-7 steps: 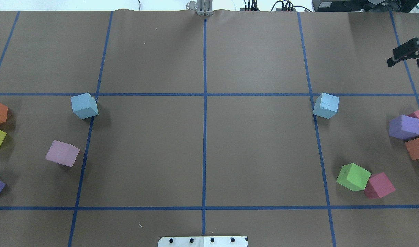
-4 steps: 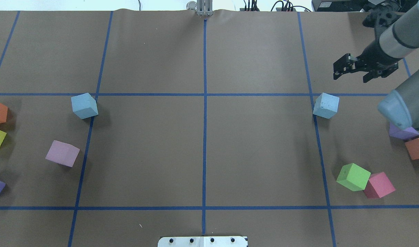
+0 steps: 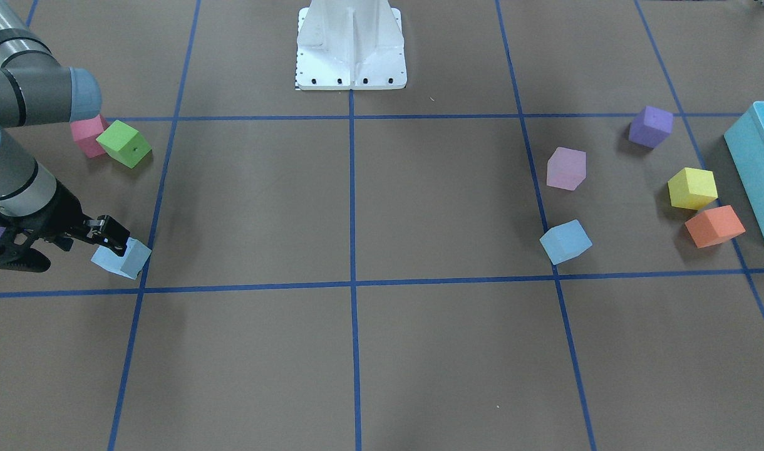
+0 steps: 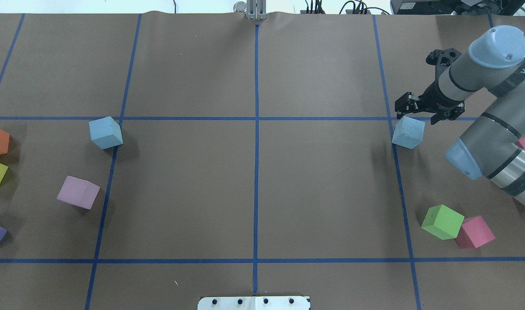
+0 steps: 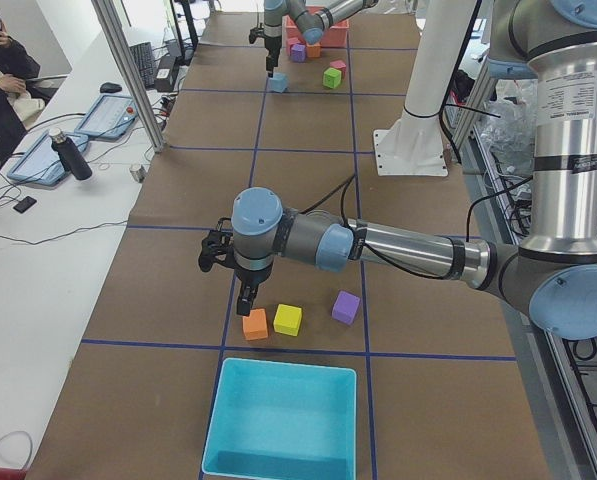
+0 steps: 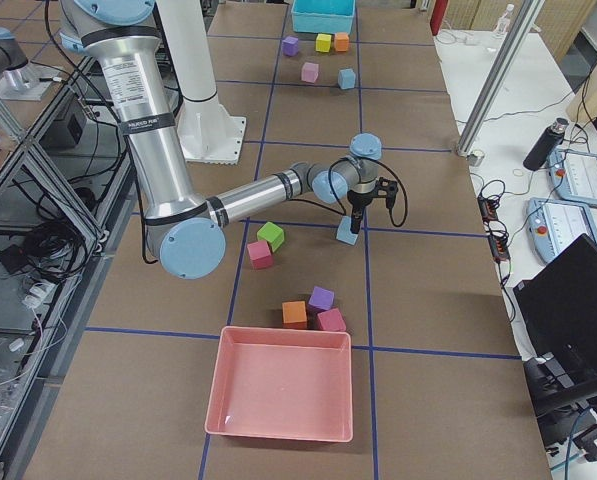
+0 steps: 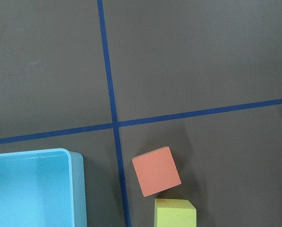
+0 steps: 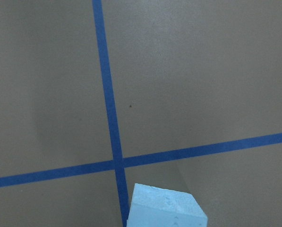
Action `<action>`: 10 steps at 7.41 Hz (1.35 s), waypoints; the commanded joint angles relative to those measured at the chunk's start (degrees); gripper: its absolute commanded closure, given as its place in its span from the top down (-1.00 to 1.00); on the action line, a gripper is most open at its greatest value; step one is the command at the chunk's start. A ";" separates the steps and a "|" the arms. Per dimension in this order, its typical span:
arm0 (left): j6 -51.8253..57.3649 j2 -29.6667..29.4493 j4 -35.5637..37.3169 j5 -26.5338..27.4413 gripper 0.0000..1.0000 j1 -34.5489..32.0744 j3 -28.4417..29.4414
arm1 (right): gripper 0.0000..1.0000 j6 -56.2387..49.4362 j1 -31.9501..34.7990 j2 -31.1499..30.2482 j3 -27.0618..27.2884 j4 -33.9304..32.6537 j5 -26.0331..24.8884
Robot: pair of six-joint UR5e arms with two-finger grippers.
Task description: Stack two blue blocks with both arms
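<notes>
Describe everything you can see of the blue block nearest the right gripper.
The right-side blue block is a pale sky-blue cube, foam by its look, with faint marks on its top face. It sits flat on the brown paper, turned askew to the grid, one corner at a blue tape line. No other cube touches it. The open right gripper hangs close over it; contact cannot be told.

Silver-grey tubular arms (image 5: 408,250), pale-blue joint caps (image 4: 497,41) (round), black right claw (image 4: 419,113), white base pedestal (image 3: 351,44)
</notes>
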 commanded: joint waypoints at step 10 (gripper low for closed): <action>0.18 -0.01 0.08 0.00 0.96 0.09 0.43 | -1.00 -0.75 -4.48 4.83 1.90 1.53 -2.88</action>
